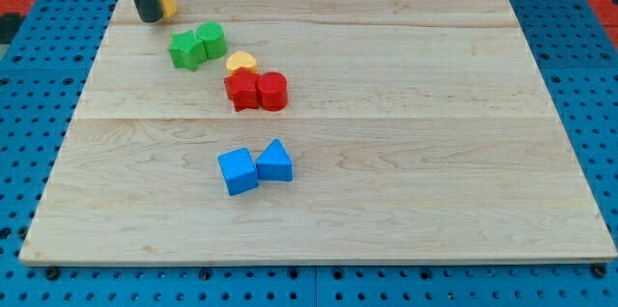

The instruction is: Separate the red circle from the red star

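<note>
Red circle (273, 91) sits near board centre-left, touching the red star (241, 92) on the star's 3 o'clock side. The pair reads as one red clump; no visible gap between them.

Rig has no claw, so no open/closed state applies: the arm ends in a plain dark rod, holding nothing. Rod tip (150, 19) is down at the view's top-left corner of the wooden board (435, 153), just beside a yellow block (166, 1) that it partly hides; shape of that block can't be made out.

Relative position: red circle lies at roughly 4 o'clock from the tip, well apart. Between them, along that line, sit the green star (185, 51) and green cylinder-like block (210, 39), touching each other, then the yellow heart (241, 60) just above the red pair at about 12 o'clock of the star.

Judgement on doing the step well:
- Route the tip around the green pair and yellow heart, not through them; a straight run would likely scatter them.
- Best entry looks like the seam between star and circle from 12 o'clock, but the heart crowds that side. Coming from 6 o'clock looks cleaner.
- Alternative: get to the star's 9 o'clock? No, that pushes both. Contact the circle only, off the seam, and drive it toward 3 o'clock where the board is bare.
- Round block may roll off the tip; keep the push centred.

Blue cube (238, 172) and blue triangle (275, 162) sit touching at 6 o'clock of the red pair, near enough to mind on a low approach.
</note>
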### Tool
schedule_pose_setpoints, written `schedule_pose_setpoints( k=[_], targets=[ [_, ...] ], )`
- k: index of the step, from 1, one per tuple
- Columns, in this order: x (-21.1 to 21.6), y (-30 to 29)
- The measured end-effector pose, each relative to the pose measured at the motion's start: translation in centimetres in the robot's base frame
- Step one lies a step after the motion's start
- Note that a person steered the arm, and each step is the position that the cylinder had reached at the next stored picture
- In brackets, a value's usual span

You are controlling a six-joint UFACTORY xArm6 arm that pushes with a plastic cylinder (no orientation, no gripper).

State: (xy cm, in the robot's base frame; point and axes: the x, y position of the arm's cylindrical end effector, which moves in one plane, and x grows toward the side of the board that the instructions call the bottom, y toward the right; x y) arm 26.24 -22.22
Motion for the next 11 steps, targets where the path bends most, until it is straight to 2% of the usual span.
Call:
schedule_pose_setpoints(
  k=[2,3,4,5,6,8,9,10,11],
  targets=[
    [2.8,-0.1],
    [11.4,-0.2],
    [16.3,8.2],
    [18.5,17.1],
    [18.3,20.0],
    [17.0,20.5],
    [14.1,20.4],
    [14.5,18.2],
    [11.7,18.2]
  ],
)
